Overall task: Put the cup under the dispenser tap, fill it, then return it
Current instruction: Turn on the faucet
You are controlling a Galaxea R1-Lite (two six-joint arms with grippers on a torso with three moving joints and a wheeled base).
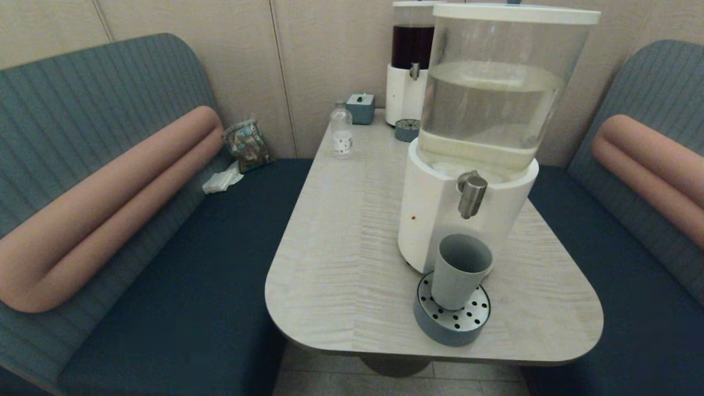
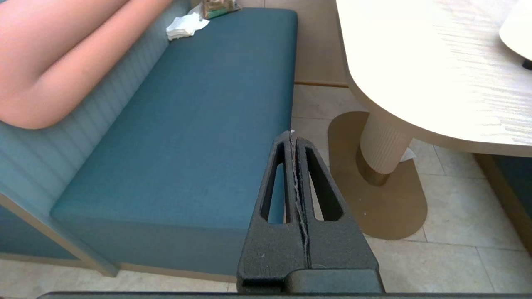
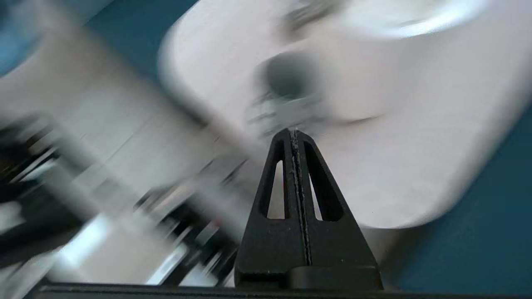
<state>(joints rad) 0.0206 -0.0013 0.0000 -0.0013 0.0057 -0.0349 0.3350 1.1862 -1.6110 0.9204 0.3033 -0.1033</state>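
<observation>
The grey-blue cup [image 1: 460,270] stands upright on the round perforated drip tray [image 1: 452,318], directly below the brushed-steel dispenser tap [image 1: 472,193] of the big white-based dispenser [image 1: 434,220] holding clear liquid. Neither arm shows in the head view. My left gripper [image 2: 292,135] is shut and empty, parked below table height beside the left bench. My right gripper [image 3: 293,133] is shut and empty, off the table's near side. The right wrist view is smeared; the cup [image 3: 286,79] and drip tray [image 3: 282,114] appear as blurs on the table beyond the fingertips.
A small clear bottle [image 1: 341,131] with a dotted label stands at the table's far left edge. A grey box [image 1: 361,107], a second drip tray [image 1: 407,130] and the dark-red-liquid dispenser [image 1: 410,71] sit at the back. Teal benches [image 1: 181,286] flank the table [image 1: 341,264].
</observation>
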